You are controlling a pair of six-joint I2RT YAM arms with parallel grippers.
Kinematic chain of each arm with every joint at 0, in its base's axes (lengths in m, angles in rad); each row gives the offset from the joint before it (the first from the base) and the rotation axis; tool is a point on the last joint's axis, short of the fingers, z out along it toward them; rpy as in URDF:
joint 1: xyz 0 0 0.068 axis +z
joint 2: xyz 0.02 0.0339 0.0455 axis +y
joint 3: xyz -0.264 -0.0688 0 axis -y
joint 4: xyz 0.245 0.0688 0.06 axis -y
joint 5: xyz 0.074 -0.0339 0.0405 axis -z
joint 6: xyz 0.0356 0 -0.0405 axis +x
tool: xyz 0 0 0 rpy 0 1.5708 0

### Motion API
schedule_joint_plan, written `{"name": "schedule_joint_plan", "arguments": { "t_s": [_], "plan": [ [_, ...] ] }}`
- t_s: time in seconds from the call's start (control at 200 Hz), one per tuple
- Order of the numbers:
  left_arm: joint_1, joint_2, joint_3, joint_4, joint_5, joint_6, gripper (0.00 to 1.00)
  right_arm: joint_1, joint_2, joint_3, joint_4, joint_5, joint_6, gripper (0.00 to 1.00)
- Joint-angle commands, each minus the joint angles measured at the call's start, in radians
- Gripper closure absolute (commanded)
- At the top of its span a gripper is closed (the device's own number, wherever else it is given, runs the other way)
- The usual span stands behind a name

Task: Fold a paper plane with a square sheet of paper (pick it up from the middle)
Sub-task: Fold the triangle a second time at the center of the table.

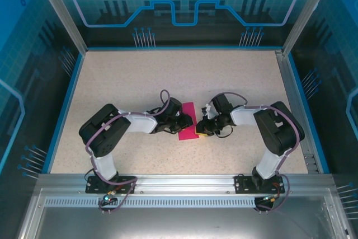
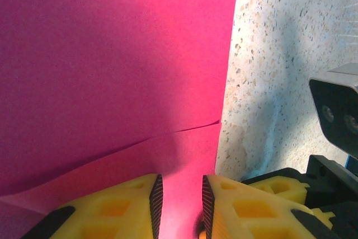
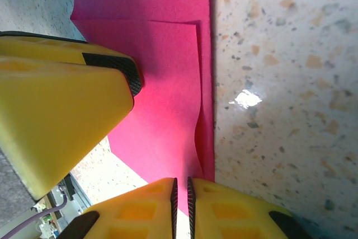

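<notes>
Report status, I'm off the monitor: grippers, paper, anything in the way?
Left gripper narrowly open over the pink paper. Right gripper nearly shut at its edge, grip unclear. Paper partly folded, no plane yet. Nothing blocking.

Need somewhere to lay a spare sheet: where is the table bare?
The far half of the table, up to the back wall, is bare. The middle is crowded: the left hand and right hand meet at the pink paper.
</notes>
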Motion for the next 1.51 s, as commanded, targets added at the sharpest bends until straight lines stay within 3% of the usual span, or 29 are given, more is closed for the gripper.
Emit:
{"name": "schedule_joint_plan", "arguments": {
  "t_s": [0.0, 0.345, 0.535, 0.93, 1.225, 1.501],
  "plan": [
    [-0.009, 0.025, 0.006, -0.1, -0.012, 0.036, 0.7, 0.004, 0.036, -0.052, -0.039, 0.051, -0.011, 0.84],
    [-0.009, 0.028, 0.006, -0.102, -0.014, 0.033, 0.7, 0.018, -0.116, -0.004, -0.038, 0.007, 0.005, 0.83],
    [-0.01, 0.026, 0.005, -0.102, -0.013, 0.029, 0.7, 0.066, -0.072, 0.017, -0.016, 0.014, 0.019, 0.82],
    [-0.01, -0.018, 0.009, -0.085, 0.007, 0.033, 0.7, 0.023, 0.036, -0.09, 0.06, 0.032, 0.037, 0.9],
    [-0.021, -0.06, -0.001, 0.014, 0.11, -0.008, 0.8, 0.024, 0.028, -0.102, 0.081, 0.039, 0.063, 0.93],
    [-0.05, -0.004, -0.061, 0.104, 0.082, -0.089, 0.85, 0.023, 0.016, -0.109, 0.078, 0.051, 0.071, 0.95]
  ]
}}
